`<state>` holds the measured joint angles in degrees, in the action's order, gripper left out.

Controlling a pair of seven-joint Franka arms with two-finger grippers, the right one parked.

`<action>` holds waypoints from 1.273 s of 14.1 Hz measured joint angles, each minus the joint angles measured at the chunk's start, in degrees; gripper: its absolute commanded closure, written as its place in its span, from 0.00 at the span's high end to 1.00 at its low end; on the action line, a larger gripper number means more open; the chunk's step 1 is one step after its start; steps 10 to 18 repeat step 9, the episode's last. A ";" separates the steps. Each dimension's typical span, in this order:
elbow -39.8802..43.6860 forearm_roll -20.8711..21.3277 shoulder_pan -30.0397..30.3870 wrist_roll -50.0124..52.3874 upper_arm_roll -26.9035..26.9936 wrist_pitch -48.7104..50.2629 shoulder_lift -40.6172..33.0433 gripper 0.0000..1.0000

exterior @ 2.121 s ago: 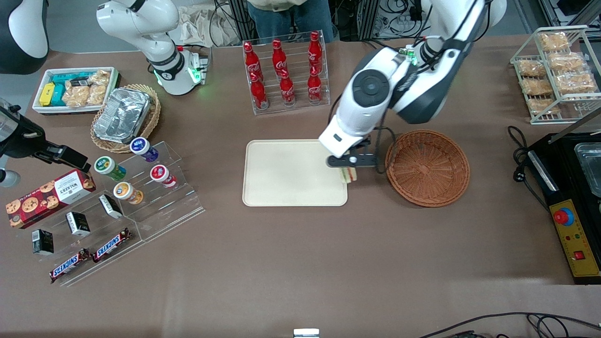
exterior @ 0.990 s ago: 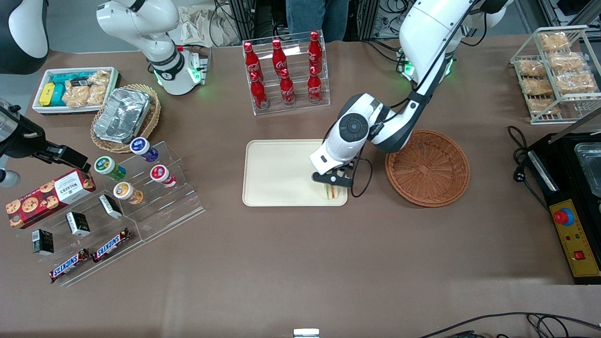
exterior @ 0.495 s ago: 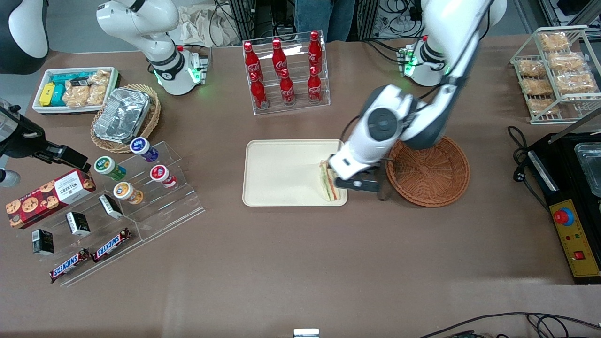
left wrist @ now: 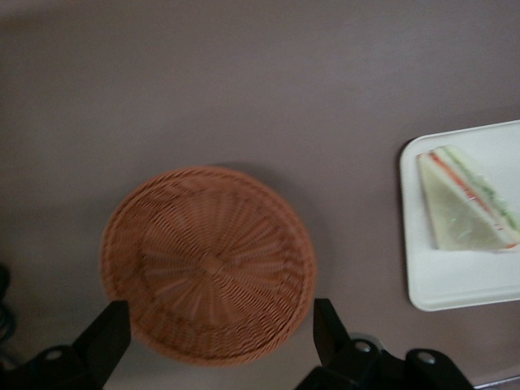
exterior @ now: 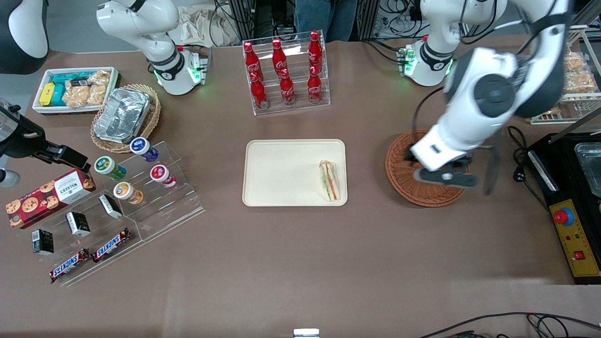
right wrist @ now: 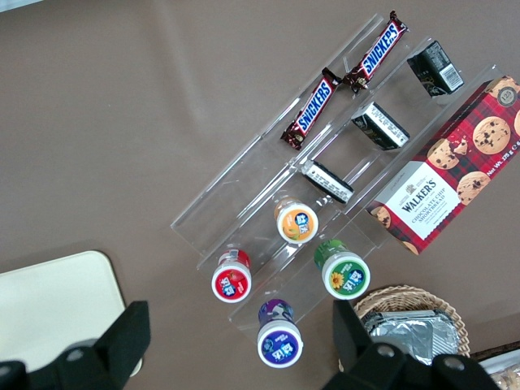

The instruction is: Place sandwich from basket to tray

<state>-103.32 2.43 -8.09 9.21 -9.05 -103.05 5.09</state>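
The gripper [exterior: 443,177] has let go and swung away; it now hangs spread apart and empty above the basket [exterior: 404,174]. The sandwich [exterior: 329,180] lies well apart from it, on the tray [exterior: 281,173] at the edge nearest the gripper. Placement looks complete.

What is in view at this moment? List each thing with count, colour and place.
sandwich: 1, pale with red and green layers, on the tray's edge nearest the basket
tray: 1, cream, table centre
basket: 1, reddish-brown, empty, beside the tray
Coca-Cola bottles: 6, red, in a clear rack
Snickers bars: 2, on a clear stand
Walkers cookie box: 1, red
foil container: 1, silver, in a tan basket
gripper: open, above the basket
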 measured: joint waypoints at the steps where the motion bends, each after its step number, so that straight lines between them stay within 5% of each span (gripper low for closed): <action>1: 0.00 0.20 1.48 -0.24 0.08 1.43 -0.88 1.00; 7: 0.43 4.16 6.26 -4.98 0.05 2.25 -3.21 1.00; 18: 1.87 4.31 7.67 -6.59 0.12 4.80 -3.72 1.00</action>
